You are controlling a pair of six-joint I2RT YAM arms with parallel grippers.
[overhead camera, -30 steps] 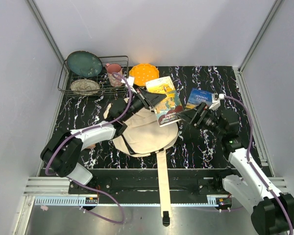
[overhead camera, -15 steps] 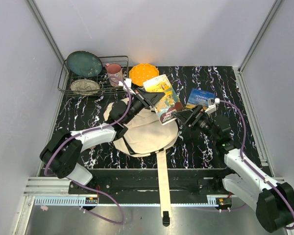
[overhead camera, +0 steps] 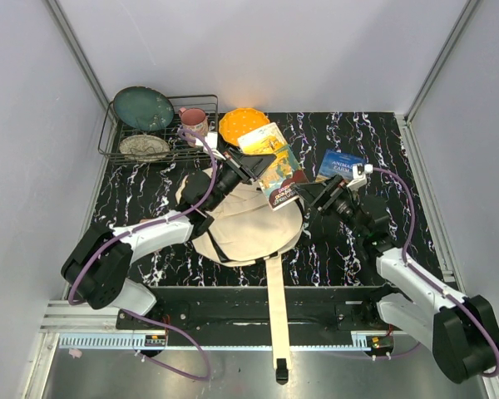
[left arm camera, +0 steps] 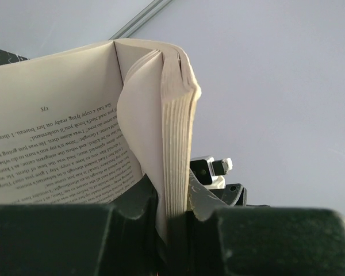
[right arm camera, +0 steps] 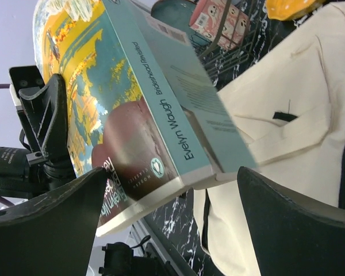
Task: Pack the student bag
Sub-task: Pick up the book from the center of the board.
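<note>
The left gripper (overhead camera: 251, 165) is clamped on the pages of the Waugh paperback (overhead camera: 276, 170), held up over the far edge of the student bag (overhead camera: 248, 229); its long axis points toward the right gripper (overhead camera: 310, 196), spread wide and empty just beside it

A lab test cell — plain grey walls (overhead camera: 274, 50), aluminium framing (overhead camera: 75, 50).

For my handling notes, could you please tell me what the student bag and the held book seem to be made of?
The student bag looks like cream canvas, matte, with soft folds and stitched seams; the book is a paperback, its printed card cover apparently glossy, its cream paper pages flexing in the left claw.
</note>
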